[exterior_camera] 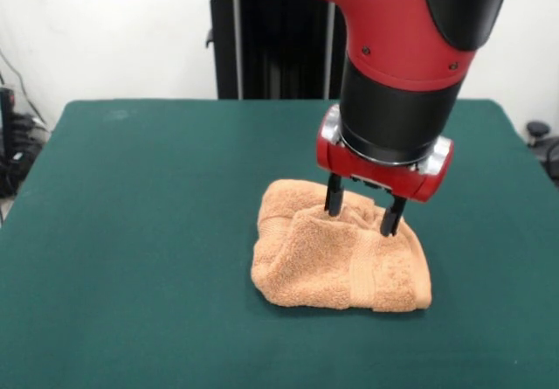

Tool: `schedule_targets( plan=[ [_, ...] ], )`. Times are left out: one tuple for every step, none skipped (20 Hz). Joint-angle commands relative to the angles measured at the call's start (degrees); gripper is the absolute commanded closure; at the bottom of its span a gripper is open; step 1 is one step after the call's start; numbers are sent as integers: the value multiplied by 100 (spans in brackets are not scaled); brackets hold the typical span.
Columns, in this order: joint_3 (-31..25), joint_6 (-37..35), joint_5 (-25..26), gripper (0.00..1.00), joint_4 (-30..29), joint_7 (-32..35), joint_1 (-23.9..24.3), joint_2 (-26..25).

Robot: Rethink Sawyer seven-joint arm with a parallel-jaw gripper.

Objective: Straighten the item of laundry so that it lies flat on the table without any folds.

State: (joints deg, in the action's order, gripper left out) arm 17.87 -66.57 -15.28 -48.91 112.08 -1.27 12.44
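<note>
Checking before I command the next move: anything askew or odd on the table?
Only the towel: it sits bunched and folded over itself mid-table, band running up a fold. The hand is open, fingertips hovering well above its rear hump. Nothing spilled or damaged.

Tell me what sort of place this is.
Probably a robotics lab or test bench, not a home. A red and black robot arm with its end effector works over a green cloth-covered table holding only one towel, and bundled cables hang beside a bare white wall.
</note>
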Motion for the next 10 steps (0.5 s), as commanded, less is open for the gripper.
schedule_targets(
  plan=[
    [-219, 1112, -157, 0, -471, 2216, -334, -480],
    [-165, 1282, -114, 0, -496, 2243, -357, -475],
    [-122, 1401, -86, 0, -545, 2274, -386, -454],
    [-79, 1472, -51, 0, -557, 2261, -395, -435],
    [-48, 1537, -28, 0, -594, 2253, -412, -411],
    [-11, 1627, -1, 0, -622, 2243, -420, -377],
    [-5, 1670, 0, 0, -669, 2230, -427, -349],
    [15, 1665, 5, 0, -644, 2219, -415, -351],
    [17, 1712, 6, 0, -693, 2213, -420, -321],
    [45, 1751, 24, 0, -638, 2202, -402, -329]
  ],
)
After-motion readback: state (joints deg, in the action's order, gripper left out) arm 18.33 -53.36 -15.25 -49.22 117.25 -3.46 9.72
